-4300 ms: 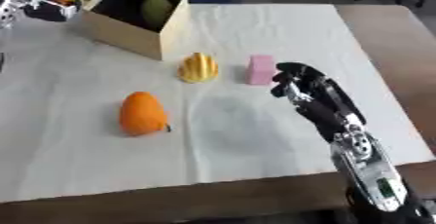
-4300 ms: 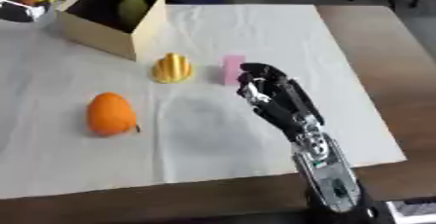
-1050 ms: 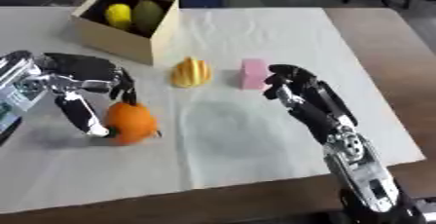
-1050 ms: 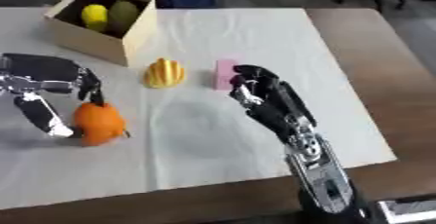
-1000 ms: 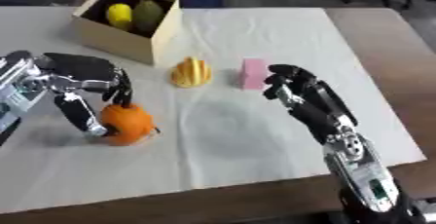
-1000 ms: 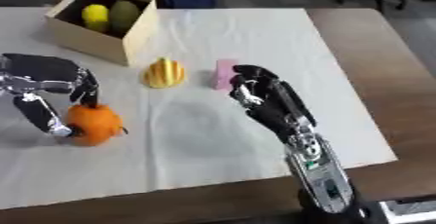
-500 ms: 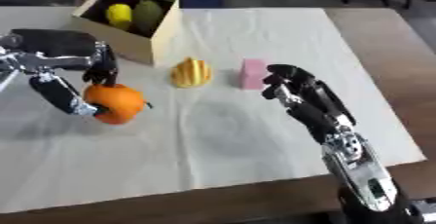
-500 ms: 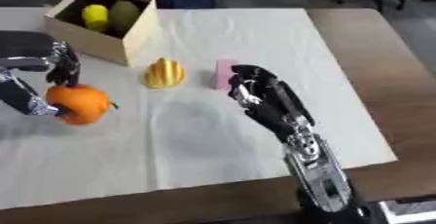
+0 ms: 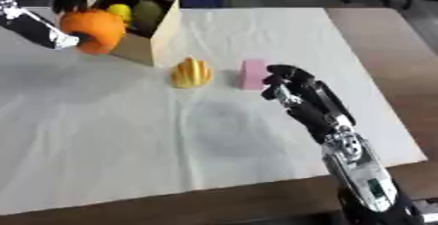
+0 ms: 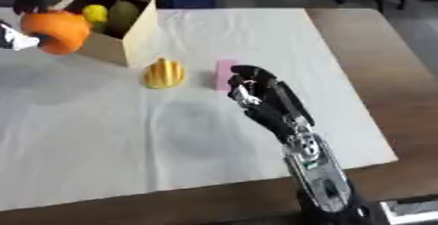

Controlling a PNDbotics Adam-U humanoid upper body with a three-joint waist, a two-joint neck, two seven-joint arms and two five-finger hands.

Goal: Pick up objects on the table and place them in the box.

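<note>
On the white cloth (image 9: 128, 136) we see a yellow ridged croissant (image 9: 191, 73) and, beside it, a pink block (image 9: 253, 74); both lie near the wooden box (image 9: 145, 33), which holds a yellow fruit (image 9: 120, 11) and a green one (image 9: 148, 11). The left hand (image 9: 38, 21) grasps the orange fruit (image 9: 94, 29), held in the air just before the box's near left wall. The right hand (image 9: 295, 94) hovers beside the pink block, fingers relaxed, holding nothing.
</note>
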